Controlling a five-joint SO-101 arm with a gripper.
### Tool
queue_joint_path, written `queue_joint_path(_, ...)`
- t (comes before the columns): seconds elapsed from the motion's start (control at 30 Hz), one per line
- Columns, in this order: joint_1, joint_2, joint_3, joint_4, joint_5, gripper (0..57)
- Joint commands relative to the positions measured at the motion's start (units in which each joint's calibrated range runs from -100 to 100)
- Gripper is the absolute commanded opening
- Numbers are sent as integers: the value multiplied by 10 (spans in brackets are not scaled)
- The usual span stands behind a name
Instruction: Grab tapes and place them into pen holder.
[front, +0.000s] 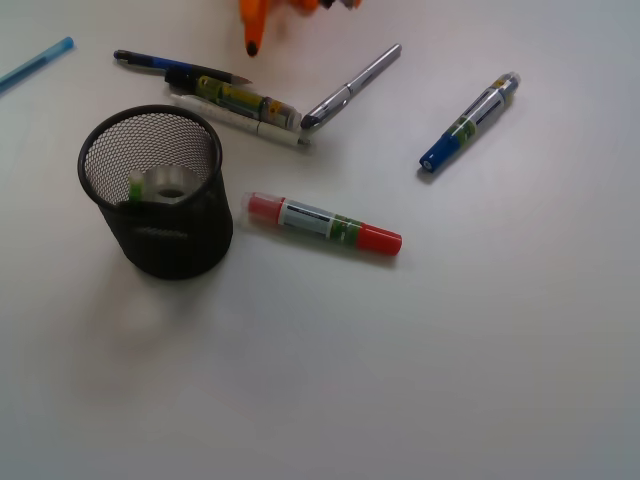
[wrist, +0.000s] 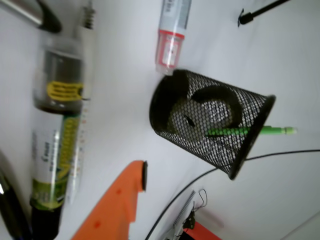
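Note:
The black mesh pen holder (front: 160, 235) stands upright at the left of the table. A pale tape roll (front: 170, 184) lies at its bottom, beside a green stick. The wrist view looks through the mesh of the pen holder (wrist: 252, 135). It shows a greyish tape (wrist: 186, 119) and a darker tape (wrist: 218, 102) lying inside, with a green pen (wrist: 272, 130) poking past the rim. No tape lies loose on the table. My gripper (front: 290, 12) hangs at the top edge, above the pens, open and empty. One orange finger (wrist: 120, 200) shows in the wrist view.
A red marker (front: 325, 224) lies right of the holder and a blue marker (front: 470, 122) lies further right. A silver pen (front: 352, 86), a green-yellow marker (front: 245, 101), a white pen (front: 235, 117) and a dark blue pen (front: 165, 65) lie clustered behind the holder. A light blue pen (front: 35, 62) lies far left.

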Motion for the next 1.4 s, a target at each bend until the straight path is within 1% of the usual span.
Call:
queue_joint_path(0.0, 19, -13, 11, 4, -3, 387)
queue_joint_path(0.27, 17, -30, 27, 102, -27, 387)
queue_joint_path(0.4, -23, -30, 45, 124, -48, 387)
queue_joint_path(0.5, -32, -30, 52, 133, -52, 383)
queue_joint_path(0.53, -28, -30, 51, 134, -52, 362)
queue_joint_path(0.57, -23, -30, 51, 133, -51, 327)
queue_joint_path(0.67, -18, -30, 50, 133, -50, 180)
queue_joint_path(0.7, -18, -30, 50, 133, -50, 139)
queue_joint_path(0.73, -18, -30, 49, 133, -50, 108)
queue_joint_path(0.77, -18, -30, 46, 133, -50, 89)
queue_joint_path(1.37, -19, -30, 44, 133, -50, 91)
